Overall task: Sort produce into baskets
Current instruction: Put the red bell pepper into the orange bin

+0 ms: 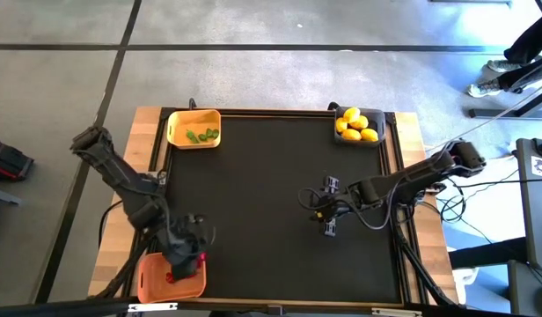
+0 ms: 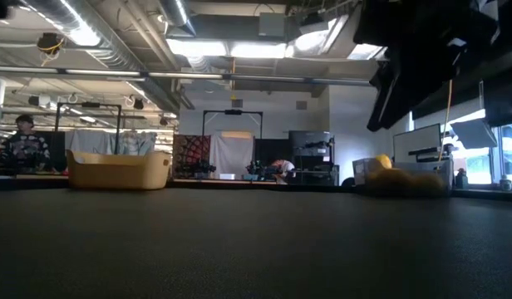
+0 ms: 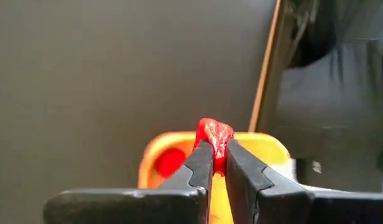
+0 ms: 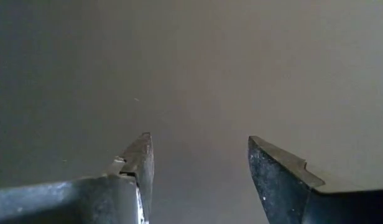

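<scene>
My left gripper point(image 1: 198, 256) is shut on a small red piece point(image 3: 214, 134) and hangs over the orange basket point(image 1: 157, 280) at the table's near left corner. Another red piece point(image 3: 168, 160) lies in that basket. My right gripper point(image 1: 319, 208) stands open above the bare black mat right of centre, with nothing between its fingers point(image 4: 139, 163). The yellow basket point(image 1: 194, 129) at the far left holds small green pieces point(image 1: 201, 136). At the far right, the dark grey basket point(image 1: 383, 132) holds several yellow lemons point(image 1: 355, 124). My left gripper pinches the red piece between its two fingertips point(image 3: 203, 157). The top of the piece point(image 3: 214, 128) sticks out past the tips. The fingers slant downward. The piece is lifted clear, above the orange basket point(image 3: 266, 145).
A wooden frame point(image 1: 157, 141) edges the black mat point(image 1: 271, 202). Cables trail off the table's right side behind the right arm. In the low view the yellow basket point(image 2: 119, 170) and the grey basket with lemons point(image 2: 401, 178) stand at the far edge.
</scene>
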{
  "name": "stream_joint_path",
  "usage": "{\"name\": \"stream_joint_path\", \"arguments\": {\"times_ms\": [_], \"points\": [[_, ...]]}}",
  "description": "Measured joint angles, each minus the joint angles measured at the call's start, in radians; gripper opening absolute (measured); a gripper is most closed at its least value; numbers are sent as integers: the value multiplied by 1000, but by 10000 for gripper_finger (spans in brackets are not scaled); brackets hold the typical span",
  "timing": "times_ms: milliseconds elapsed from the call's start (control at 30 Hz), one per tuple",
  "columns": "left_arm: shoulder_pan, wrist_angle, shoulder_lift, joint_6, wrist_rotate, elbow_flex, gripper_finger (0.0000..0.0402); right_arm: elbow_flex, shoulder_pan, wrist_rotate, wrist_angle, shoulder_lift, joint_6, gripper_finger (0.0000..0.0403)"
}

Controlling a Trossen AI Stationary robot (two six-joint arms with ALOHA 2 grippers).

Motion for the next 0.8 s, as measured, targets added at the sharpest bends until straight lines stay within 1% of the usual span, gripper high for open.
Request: {"name": "stream_joint_path", "arguments": {"times_ms": [167,267,433,567,667,800], "points": [[-108,-9,6,-175,9,0,24,0,0,0,-3,24,0,198],[-155,-23,41,-246,-19,-7,24,0,0,1,-2,26,-11,198],[-203,-12,126,-287,-10,-21,24,0,0,19,0,26,-18,198],[-217,-33,196,-312,-9,-23,27,0,0,30,0,26,-19,198],[-216,-34,235,-308,-9,-23,42,0,0,29,1,26,-18,198],[-207,-40,251,-309,-7,-23,79,0,0,16,1,26,-17,198]]}}
